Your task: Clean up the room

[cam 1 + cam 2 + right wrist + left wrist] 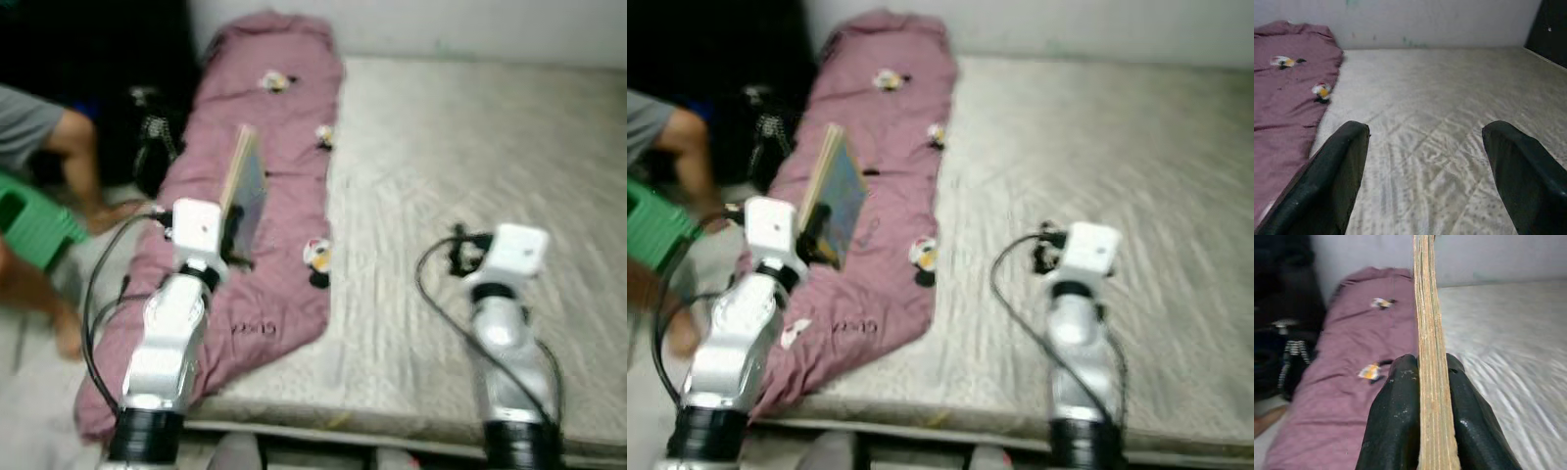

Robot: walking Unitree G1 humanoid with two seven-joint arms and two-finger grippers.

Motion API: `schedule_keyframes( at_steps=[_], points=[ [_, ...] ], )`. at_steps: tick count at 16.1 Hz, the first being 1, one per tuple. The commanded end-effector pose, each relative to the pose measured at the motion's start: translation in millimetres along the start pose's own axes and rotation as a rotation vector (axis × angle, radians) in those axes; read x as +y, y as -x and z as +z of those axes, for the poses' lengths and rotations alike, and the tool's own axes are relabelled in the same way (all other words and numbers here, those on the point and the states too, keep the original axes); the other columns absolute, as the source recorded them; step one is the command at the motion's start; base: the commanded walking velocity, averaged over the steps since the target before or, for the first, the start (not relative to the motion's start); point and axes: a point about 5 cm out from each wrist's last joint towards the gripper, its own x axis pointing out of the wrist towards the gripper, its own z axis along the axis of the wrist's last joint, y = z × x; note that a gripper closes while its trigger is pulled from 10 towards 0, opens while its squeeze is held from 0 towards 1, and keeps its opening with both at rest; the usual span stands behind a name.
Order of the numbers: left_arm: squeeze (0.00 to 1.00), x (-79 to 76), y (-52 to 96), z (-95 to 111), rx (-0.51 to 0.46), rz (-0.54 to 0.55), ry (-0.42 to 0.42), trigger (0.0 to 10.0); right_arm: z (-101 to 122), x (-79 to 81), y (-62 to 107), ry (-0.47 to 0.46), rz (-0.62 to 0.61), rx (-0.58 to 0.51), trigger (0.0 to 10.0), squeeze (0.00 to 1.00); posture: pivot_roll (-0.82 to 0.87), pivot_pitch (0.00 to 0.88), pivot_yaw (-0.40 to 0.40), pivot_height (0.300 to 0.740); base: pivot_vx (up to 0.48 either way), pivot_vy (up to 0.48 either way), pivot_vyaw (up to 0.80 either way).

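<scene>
Head views: the left gripper (235, 230) clamps a book (243, 186) at its lower end, its long axis rising up and away over the purple blanket (265, 117) along the mattress's (470, 147) left side, while the right gripper (1046, 250) hovers over bare mattress, a person (39, 147) seated at left. Left wrist view: 2 fingers (1396, 421) pinch the book's page edge. Right wrist view: fingers (1327, 181) spread wide, holding nothing.
</scene>
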Motion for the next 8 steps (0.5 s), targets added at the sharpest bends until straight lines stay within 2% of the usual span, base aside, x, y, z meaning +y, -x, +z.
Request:
schedule_keyframes(
  at_steps=[1, 7, 8],
  points=[
    [0.00, 7.1, -0.3, 13.1, -0.058, 0.022, -0.020, 10.0, 7.0, 3.3, -2.7, 0.000, 0.007, -0.021, 10.0, 0.00, 0.01, 0.000, 0.028, 0.740, 0.000, 0.000, 0.00],
    [0.00, 3.9, -1.6, 13.7, -0.060, 0.001, -0.032, 10.0, 5.7, 1.7, -2.3, -0.022, -0.010, -0.010, 10.0, 0.00, 0.00, 0.000, 0.031, 0.740, 0.000, 0.000, 0.00],
    [0.00, 3.6, -1.6, 13.6, -0.060, 0.000, -0.033, 10.0, 5.0, 1.2, -2.3, -0.020, -0.013, -0.005, 10.0, 0.00, 0.00, 0.000, 0.031, 0.740, 0.000, 0.000, -0.66]
  ],
)
